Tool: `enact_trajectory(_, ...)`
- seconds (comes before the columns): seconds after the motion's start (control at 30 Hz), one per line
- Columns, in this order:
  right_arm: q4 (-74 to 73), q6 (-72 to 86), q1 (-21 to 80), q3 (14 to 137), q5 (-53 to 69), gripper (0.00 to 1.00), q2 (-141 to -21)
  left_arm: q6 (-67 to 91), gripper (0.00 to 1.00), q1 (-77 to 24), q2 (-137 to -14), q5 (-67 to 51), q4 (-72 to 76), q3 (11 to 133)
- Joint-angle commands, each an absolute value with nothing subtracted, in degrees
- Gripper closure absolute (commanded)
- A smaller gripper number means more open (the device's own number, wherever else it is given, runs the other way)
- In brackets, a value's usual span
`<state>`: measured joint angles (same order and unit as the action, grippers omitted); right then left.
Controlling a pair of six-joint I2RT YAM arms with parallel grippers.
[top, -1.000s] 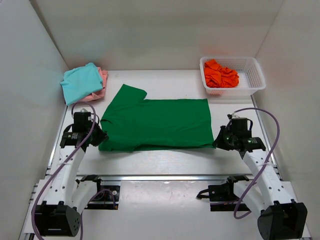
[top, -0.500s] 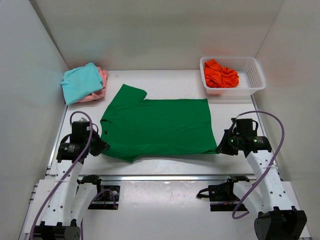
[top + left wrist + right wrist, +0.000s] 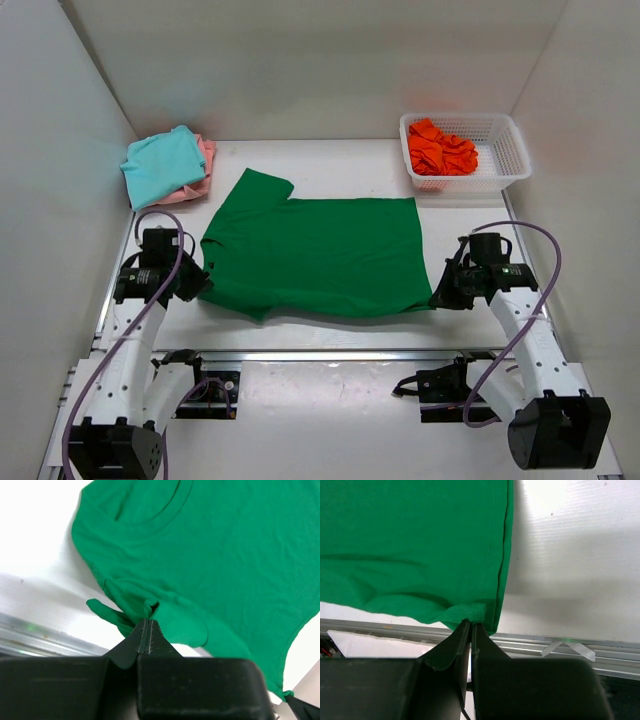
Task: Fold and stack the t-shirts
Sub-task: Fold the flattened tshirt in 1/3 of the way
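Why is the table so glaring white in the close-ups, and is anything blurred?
Left wrist view: the table is blown out to blank white beside the dark green shirt, which is sharp; the black fingers show little detail. Right wrist view: milder glare, a shadow beside the hem. Top view: even light, nothing blurred.

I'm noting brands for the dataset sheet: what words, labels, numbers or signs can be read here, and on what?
None: no readable text shows in any view.
The dark green t-shirt, teal t-shirt, pink t-shirt, orange t-shirt and white basket show no print or tag.
The left end effector and right end effector are plain black, unmarked.
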<state>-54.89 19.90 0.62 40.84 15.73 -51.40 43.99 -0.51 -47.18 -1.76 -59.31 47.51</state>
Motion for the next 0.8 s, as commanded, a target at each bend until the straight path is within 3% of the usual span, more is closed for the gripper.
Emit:
enact_trajectory(0.0, -52.3, 19.9, 0.1, 42.1, 16.2, 1.00, -53.3, 43.3, 1.00, -0.1, -49.3, -0.1, -56.2, 49.7)
enact_trajectory(0.77, -44.0, 19.8, -1.8, 50.6, 14.6, 1.00, -71.5, 41.5, 1.00, 3.2, -66.3, -0.8, -47.2, 54.5)
